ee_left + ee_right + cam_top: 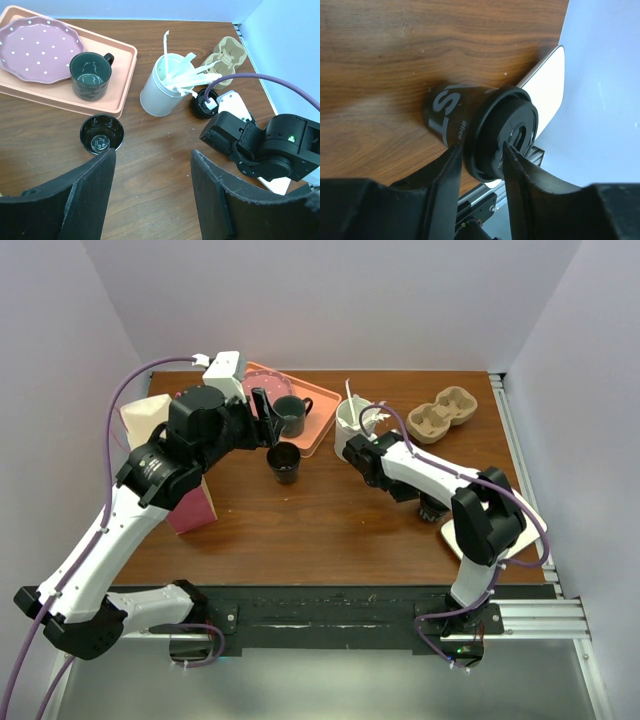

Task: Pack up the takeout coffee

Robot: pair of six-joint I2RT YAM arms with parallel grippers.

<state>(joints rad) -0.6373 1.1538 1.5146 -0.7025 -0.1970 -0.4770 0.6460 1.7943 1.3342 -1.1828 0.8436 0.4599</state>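
The takeout coffee (451,116), a black cup with white lettering and a round black lid (505,131), stands on the wooden table beside a white board (547,95). My right gripper (481,150) has its two fingers opening at the lid's near rim, one on each side. From above, that gripper (428,502) covers most of the cup at the table's right. My left gripper (152,160) hangs open and empty above bare wood; in the top view the left gripper (262,410) sits near the tray.
A plain black cup (283,462) stands open near the middle. On a peach tray (322,400) sit a dark mug (292,415) and a dotted plate (37,47). Behind are a white tub of utensils (352,425), a cardboard cup carrier (442,415) and a pink box (190,508).
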